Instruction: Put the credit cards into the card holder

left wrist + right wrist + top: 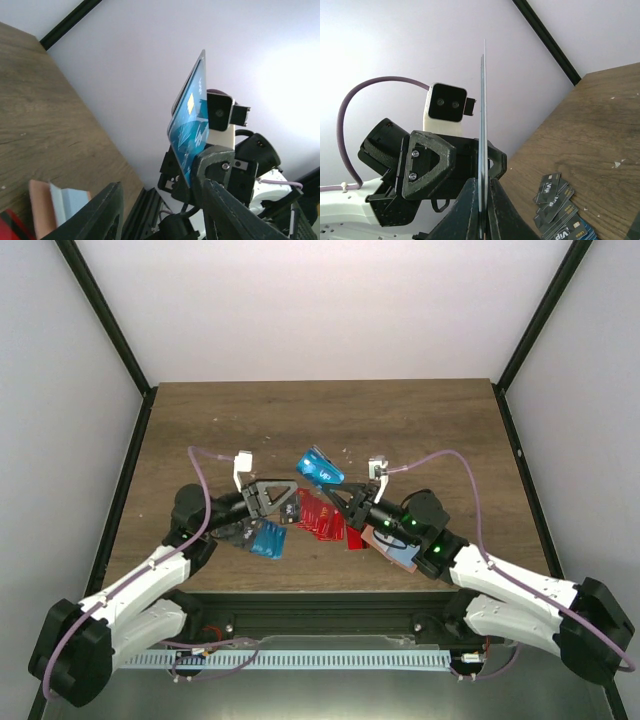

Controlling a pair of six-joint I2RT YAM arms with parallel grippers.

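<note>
Blue credit card [320, 468] sits clamped in the right gripper [338, 492], left gripper [285, 490] at its nine o'clock with jaws apart, while red cards [320, 515] lie loose and the tan card holder [372, 537] waits at five o'clock, so most work seems left.

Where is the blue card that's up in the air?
In the top view, near the middle of the table, the blue card is pinched in the right gripper, raised close to the red cards, with the left gripper just to its left.
</note>
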